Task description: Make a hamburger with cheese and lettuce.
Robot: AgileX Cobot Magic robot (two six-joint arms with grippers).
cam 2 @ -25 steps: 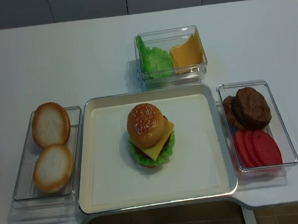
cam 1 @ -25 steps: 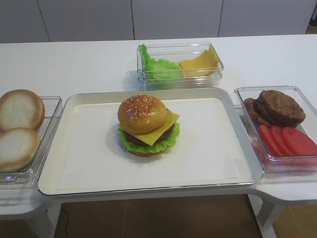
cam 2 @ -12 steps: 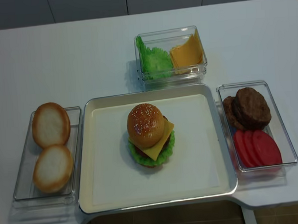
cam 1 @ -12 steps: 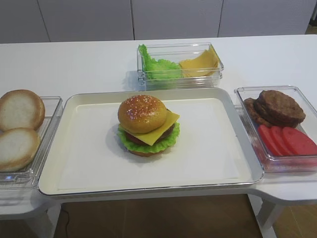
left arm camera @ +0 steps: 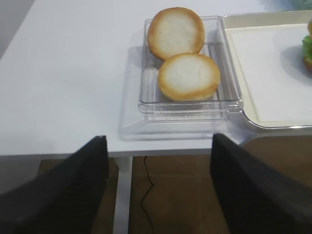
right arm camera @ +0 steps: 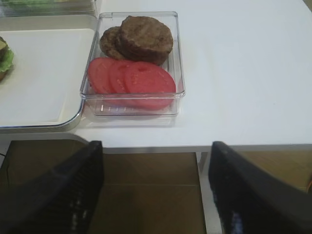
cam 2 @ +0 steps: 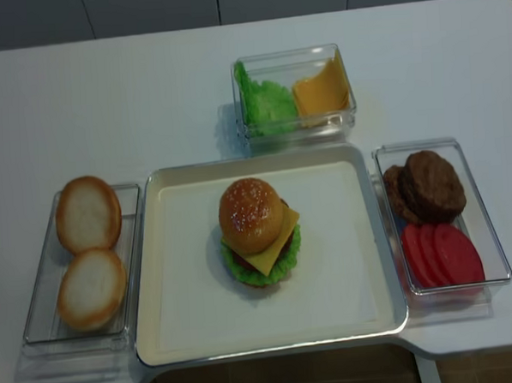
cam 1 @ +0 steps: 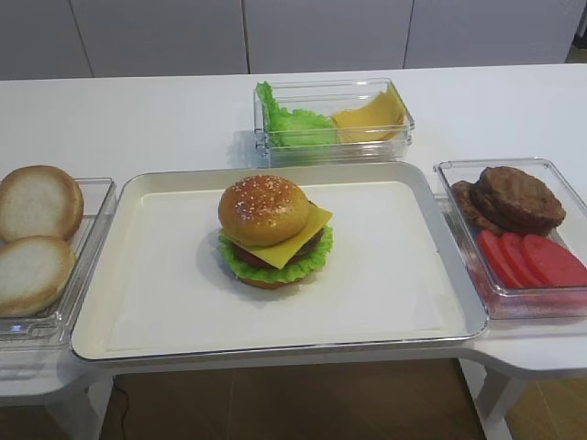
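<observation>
The hamburger [cam 1: 272, 229] stands whole in the middle of the cream tray [cam 1: 394, 302], also in the realsense view [cam 2: 256, 230]. Its sesame bun is on top. The yellow cheese [cam 1: 310, 229] sticks out as a corner under the bun, and the frilly green lettuce [cam 1: 275, 268] rings the base. Neither gripper shows in the high views. My right gripper [right arm camera: 155, 190] is open and empty, above the table's front edge near the patty box. My left gripper [left arm camera: 158, 187] is open and empty, above the front edge before the bun box.
A clear box with two pale bun halves [cam 1: 37, 234] sits left of the tray. A box with brown patties [cam 1: 514, 197] and red tomato slices [cam 1: 532, 259] sits right. A box of loose lettuce [cam 1: 289, 124] and cheese slices [cam 1: 367, 115] stands behind the tray.
</observation>
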